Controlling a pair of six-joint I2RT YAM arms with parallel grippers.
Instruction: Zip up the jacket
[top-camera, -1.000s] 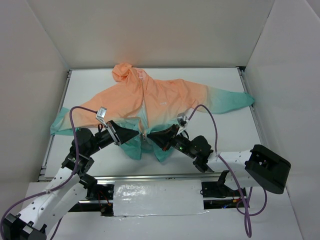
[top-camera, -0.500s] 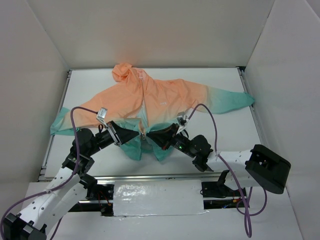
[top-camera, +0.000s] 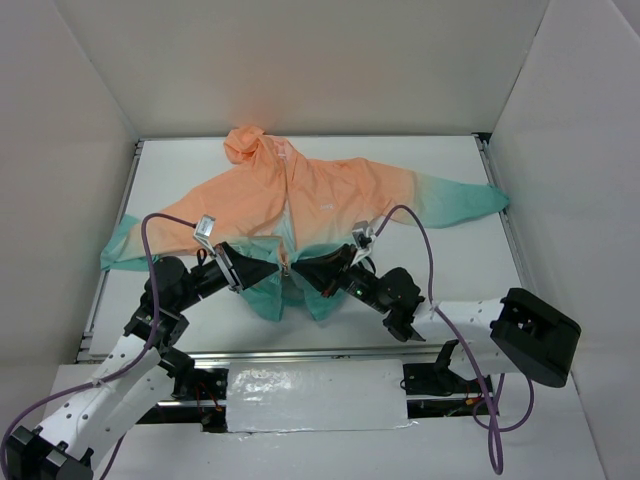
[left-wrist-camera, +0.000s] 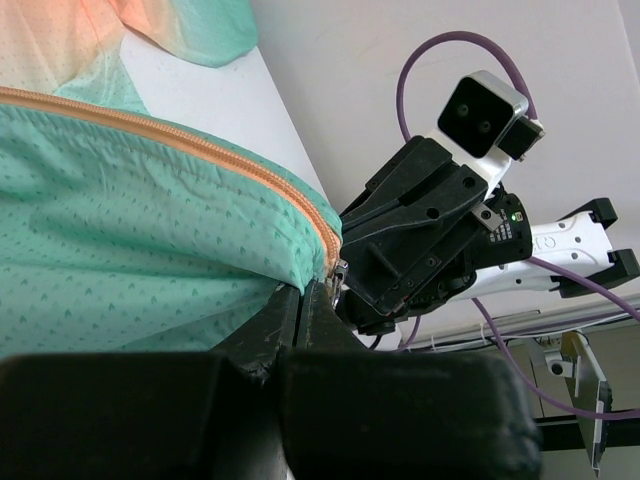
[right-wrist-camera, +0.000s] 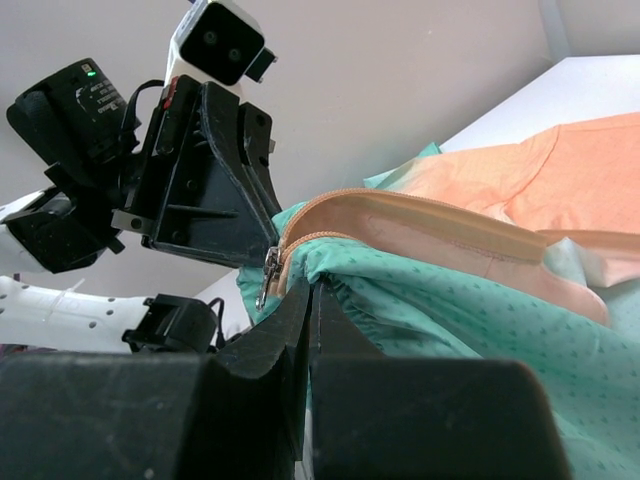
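The jacket lies spread on the table, peach hood at the far end and teal hem toward me. My left gripper and right gripper meet tip to tip at the raised hem beside the front opening. In the left wrist view the left gripper is shut on the teal hem just under the end of the orange zipper. In the right wrist view the right gripper is shut on the teal hem of the other front panel. A metal zipper pull hangs beside its tips.
White walls enclose the table on three sides. The teal sleeve cuffs reach toward the left edge and the right edge. Purple cables loop over both arms.
The right gripper has edged slightly upward, with the hem in it. The left arm has hardly moved.
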